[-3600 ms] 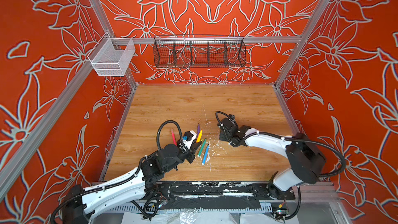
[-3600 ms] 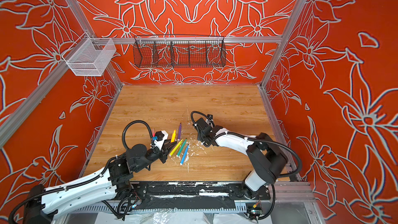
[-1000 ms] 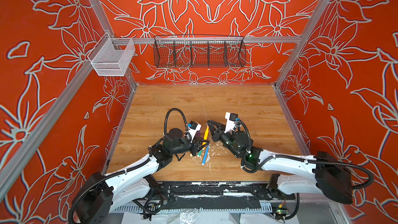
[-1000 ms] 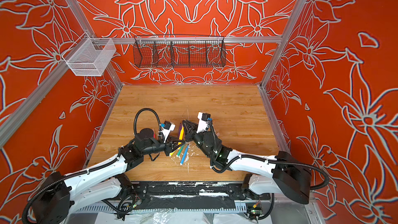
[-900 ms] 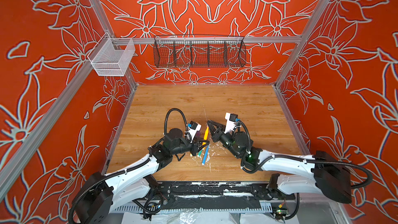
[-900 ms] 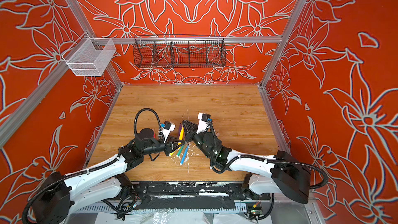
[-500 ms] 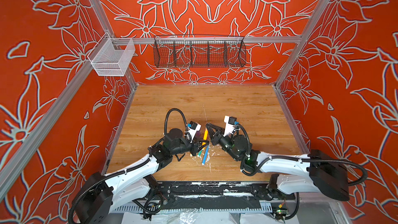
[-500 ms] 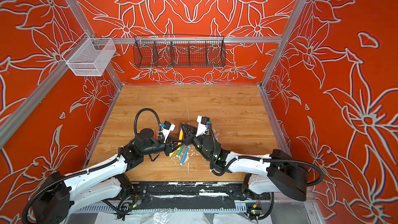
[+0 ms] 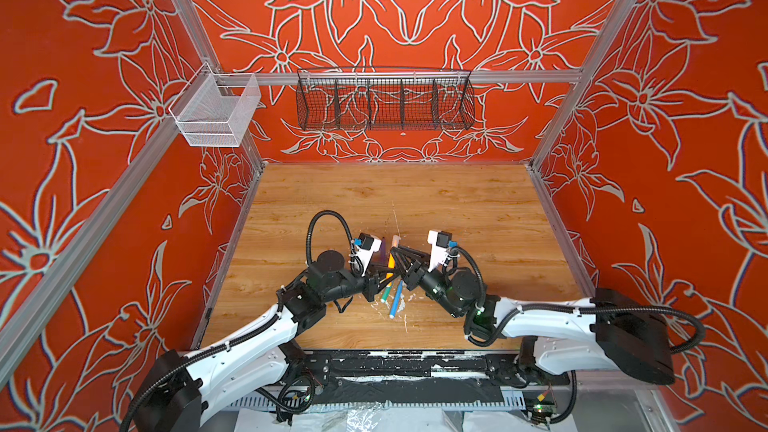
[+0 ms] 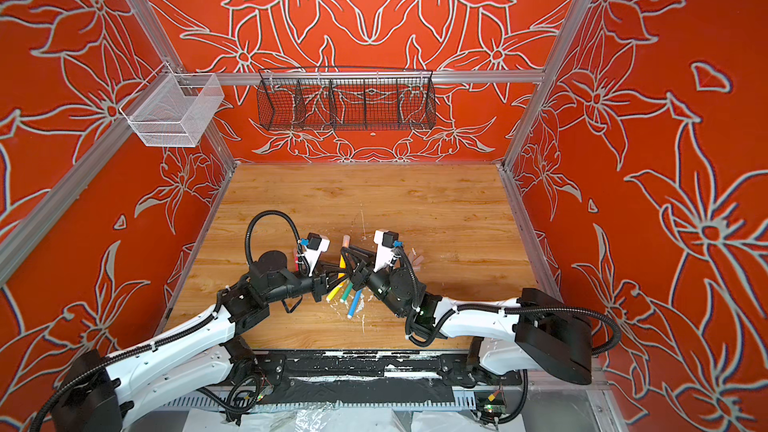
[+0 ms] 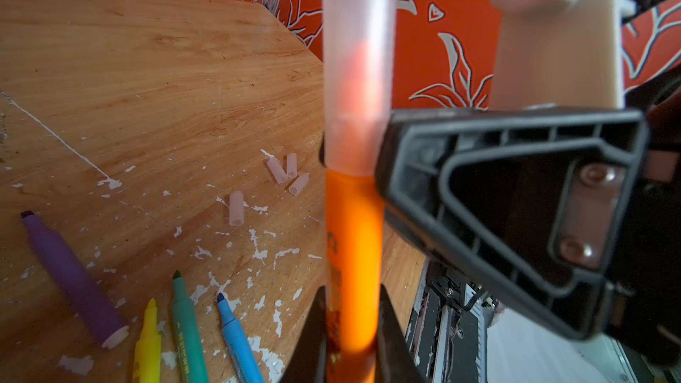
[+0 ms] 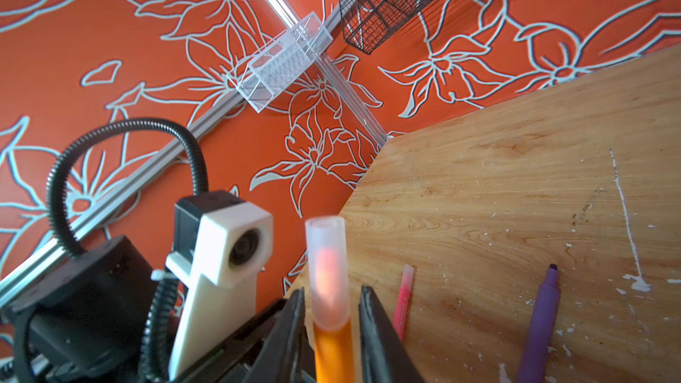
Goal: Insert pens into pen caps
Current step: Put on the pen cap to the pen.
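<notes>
We see a wooden table [image 11: 147, 68] enclosed by red walls [image 9: 395, 14] patterned with pale flowers. Over the table, the left pincer [image 11: 350, 326] is clamped on the barrel of an orange pen [image 11: 352, 252] and holds it up in the air. A translucent cap [image 11: 357, 68] sits over the pen's tip, reaching down to the barrel. The right pincer [image 12: 332, 291] stands around that cap with its fingers apart. A thin gap shows on each side, so it grips nothing. Below, a purple pen [image 11: 73, 281], a yellow pen [image 11: 147, 344], a green pen [image 11: 186, 326] and a blue pen [image 11: 236, 337] lie uncapped on the table, the last three side by side. A pink pen [image 12: 403, 300] lies near the purple one. Four loose caps [image 11: 236, 208] rest on the table, three in a cluster and one just apart from them
</notes>
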You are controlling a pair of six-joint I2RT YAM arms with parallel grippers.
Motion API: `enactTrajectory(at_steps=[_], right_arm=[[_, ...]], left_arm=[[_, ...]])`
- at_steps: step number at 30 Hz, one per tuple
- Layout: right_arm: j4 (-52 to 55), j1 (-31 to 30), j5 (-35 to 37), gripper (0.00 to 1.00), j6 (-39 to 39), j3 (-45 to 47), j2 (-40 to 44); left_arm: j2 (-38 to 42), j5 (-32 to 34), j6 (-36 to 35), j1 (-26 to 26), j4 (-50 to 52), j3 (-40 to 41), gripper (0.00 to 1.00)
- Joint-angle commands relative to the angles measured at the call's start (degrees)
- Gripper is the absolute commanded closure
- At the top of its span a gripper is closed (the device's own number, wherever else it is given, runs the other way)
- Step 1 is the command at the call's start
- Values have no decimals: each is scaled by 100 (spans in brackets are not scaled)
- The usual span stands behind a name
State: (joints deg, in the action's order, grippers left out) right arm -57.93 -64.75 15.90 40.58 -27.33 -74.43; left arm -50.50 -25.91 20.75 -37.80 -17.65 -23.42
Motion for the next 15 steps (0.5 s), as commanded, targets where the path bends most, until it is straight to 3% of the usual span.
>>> enactTrajectory(at_steps=[1, 6, 11, 15], right_arm=[[-157, -51, -226, 69, -148, 71, -97], [-180, -57, -141, 57, -283, 178, 68], [181, -63, 58, 33, -477, 346, 755], [1165, -57, 371, 29, -720, 137, 1521]], left_arm=[[131, 8, -44, 19, -150, 35, 100], [190, 24, -75, 18, -146, 57, 100], [190, 48, -107, 18, -148, 74, 100], [139, 50, -220, 18, -135, 59, 100]])
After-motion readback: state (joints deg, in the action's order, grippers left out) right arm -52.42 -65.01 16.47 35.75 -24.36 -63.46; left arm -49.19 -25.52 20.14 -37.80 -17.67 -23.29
